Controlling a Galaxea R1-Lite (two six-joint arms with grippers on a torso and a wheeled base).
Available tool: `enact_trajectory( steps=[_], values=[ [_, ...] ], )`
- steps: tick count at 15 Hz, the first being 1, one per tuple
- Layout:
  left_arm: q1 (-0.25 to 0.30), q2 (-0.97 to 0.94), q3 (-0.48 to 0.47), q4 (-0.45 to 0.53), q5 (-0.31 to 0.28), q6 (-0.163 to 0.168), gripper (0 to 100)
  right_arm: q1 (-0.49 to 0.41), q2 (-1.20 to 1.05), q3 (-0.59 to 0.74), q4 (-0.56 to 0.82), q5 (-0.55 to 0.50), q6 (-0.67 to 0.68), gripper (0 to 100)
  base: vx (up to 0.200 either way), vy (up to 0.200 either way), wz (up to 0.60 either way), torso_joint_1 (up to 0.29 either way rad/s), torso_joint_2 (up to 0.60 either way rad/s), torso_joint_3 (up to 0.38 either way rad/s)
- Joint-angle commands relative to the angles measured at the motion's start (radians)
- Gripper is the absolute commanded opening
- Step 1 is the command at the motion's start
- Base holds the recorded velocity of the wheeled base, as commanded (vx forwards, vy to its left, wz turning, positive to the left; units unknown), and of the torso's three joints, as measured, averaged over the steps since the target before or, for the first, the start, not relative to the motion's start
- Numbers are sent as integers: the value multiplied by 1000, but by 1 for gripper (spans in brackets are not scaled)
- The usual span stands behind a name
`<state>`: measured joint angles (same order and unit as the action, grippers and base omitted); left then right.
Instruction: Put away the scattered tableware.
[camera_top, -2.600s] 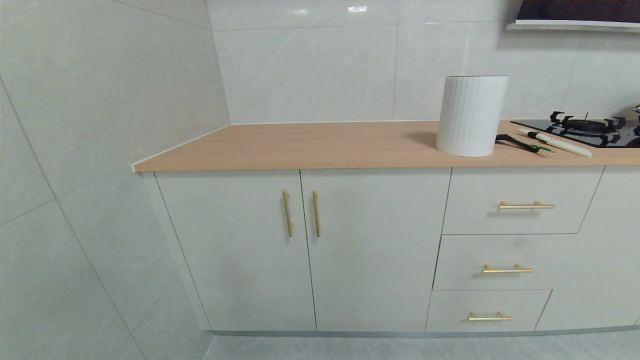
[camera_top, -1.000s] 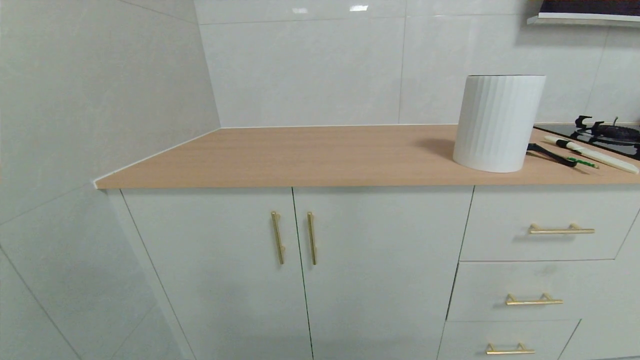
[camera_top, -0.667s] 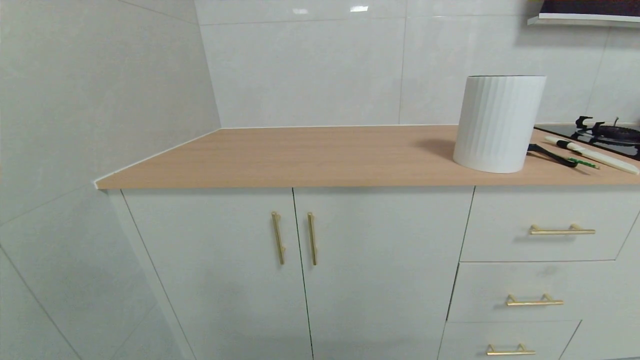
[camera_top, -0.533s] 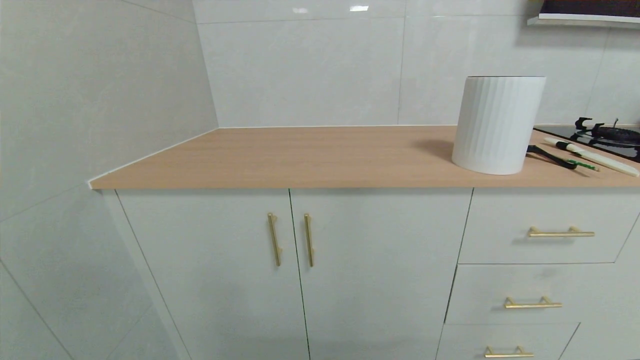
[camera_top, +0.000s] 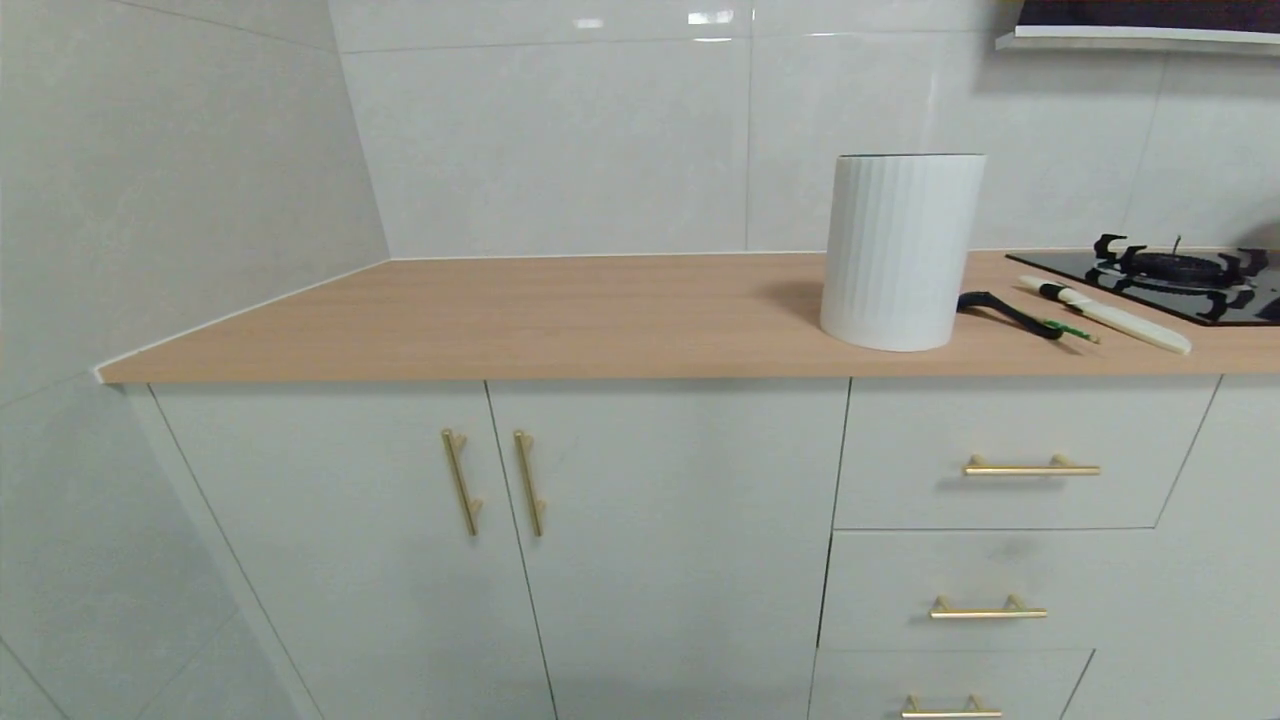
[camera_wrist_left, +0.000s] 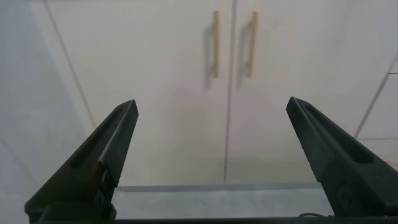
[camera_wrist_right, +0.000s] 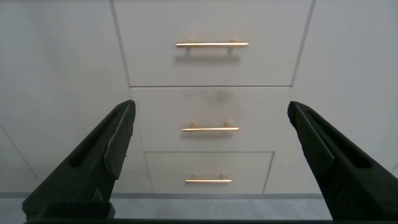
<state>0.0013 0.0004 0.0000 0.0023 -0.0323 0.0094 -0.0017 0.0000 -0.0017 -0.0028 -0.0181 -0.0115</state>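
A tall white ribbed holder stands on the wooden countertop. Just right of it lie scattered utensils: a black-handled tool, a thin green piece and a long cream-coloured utensil. My left gripper is open and low, facing the two cabinet doors with gold handles. My right gripper is open too, facing the drawer stack. Nothing sits between either pair of fingers.
A black gas hob sits at the counter's right end. Tiled walls close off the left side and back. Below the counter are two doors and three drawers with gold handles. A hood edge hangs at top right.
The whole head view has shifted: the holder and utensils now sit further left in the picture and more of the hob shows, so the camera moved. Nothing on the counter has moved.
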Motion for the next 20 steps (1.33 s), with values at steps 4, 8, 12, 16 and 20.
enact_trajectory(
  steps=[4, 8, 12, 16, 20],
  values=[
    [0, 0, 0, -1, 0, 0, 100, 0, 2, 0, 0, 0, -2, 100, 0, -200, 0, 4, 2, 2],
    [0, 0, 0, -1, 0, -2, 100, 0, 2, 0, 0, 0, -2, 100, 0, -100, 0, 0, -1, 2],
    [0, 0, 0, -1, 0, -2, 100, 0, 2, 0, 0, 1, -4, 100, 0, 0, 0, 0, 0, 0],
    [0, 0, 0, -1, 0, -2, 100, 0, 2, 2, 0, 1, -4, 100, 0, 0, 0, 0, 0, 0],
    [0, 0, 0, -1, 0, -2, 100, 0, 2, 2, 0, 3, -4, 100, 0, 0, 0, 0, 0, 0]
  ],
)
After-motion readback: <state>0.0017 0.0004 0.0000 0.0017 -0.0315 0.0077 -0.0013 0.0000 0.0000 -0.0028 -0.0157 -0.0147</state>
